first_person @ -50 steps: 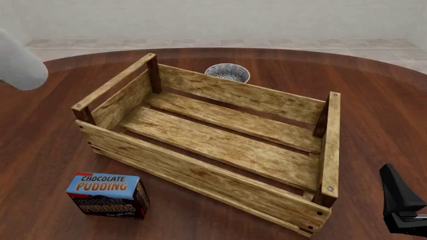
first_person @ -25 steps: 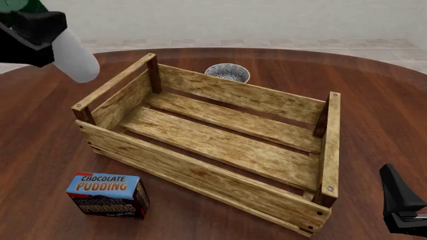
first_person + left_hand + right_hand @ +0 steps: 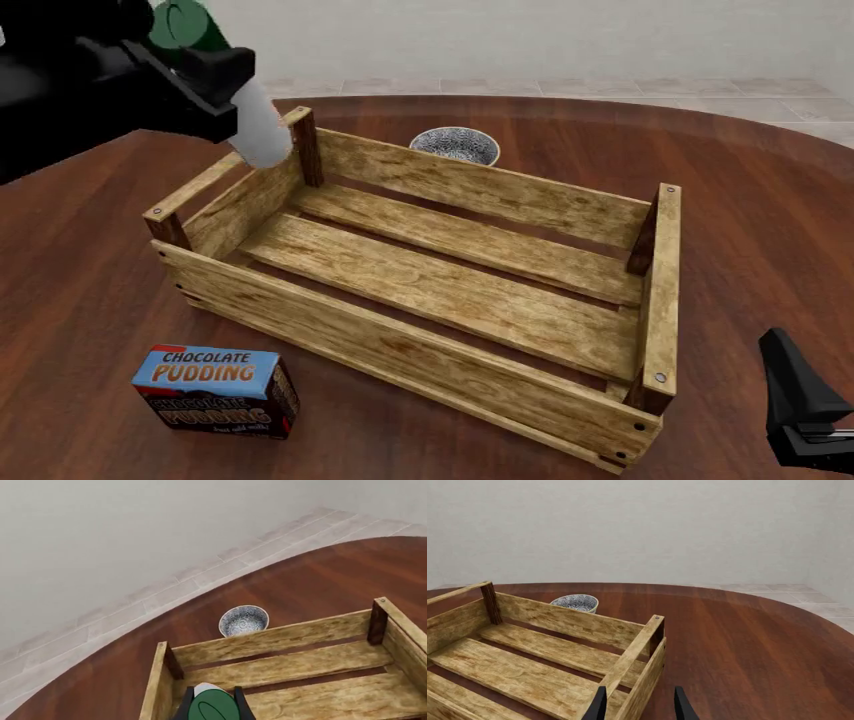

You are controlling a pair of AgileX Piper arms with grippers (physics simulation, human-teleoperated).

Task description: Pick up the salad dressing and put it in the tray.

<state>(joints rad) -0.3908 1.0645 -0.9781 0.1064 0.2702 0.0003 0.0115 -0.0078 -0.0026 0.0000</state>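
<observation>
The left hand [image 3: 200, 75] is clamped on the salad dressing [image 3: 247, 115], held in the air over the tray's [image 3: 400, 355] left end wall. The bottle's long axis tilts, its white end pointing down and rightward toward the slats, so the drop zone lies right of and below it. At the far right, the right hand [image 3: 805, 420] sits low beside the tray's near right corner, fingers apart and holding nothing.
</observation>
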